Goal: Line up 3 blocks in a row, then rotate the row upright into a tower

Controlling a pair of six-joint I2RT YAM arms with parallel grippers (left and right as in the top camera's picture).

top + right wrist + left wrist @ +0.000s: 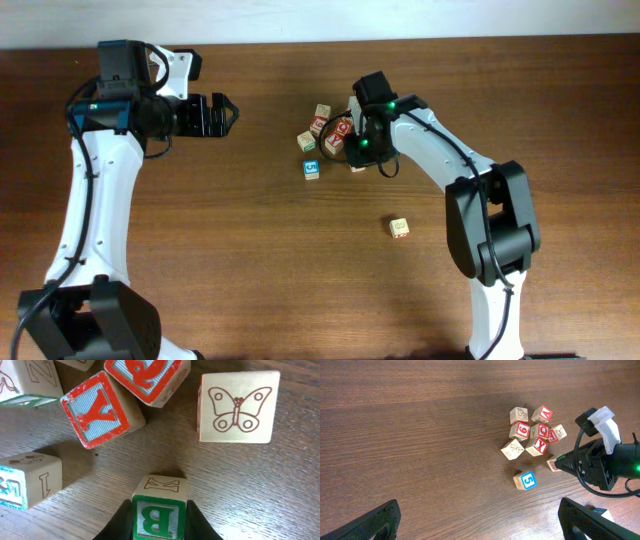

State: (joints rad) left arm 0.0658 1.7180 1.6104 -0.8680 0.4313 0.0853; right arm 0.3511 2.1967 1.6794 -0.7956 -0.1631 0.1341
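Right gripper [159, 529] clamped on green block [160, 505] at edge of cluster [532, 430], blue block [528, 480] just beside cluster, lone tan block [399, 228] well apart, left gripper [225, 113] wide open, holding nothing.

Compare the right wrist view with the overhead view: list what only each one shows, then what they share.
Only the right wrist view: the green B block pinched in the right hand, and a butterfly block. Only the overhead: the left hand, open and away from the blocks, and a lone tan block. Both: the wooden table and the clustered red-lettered blocks.
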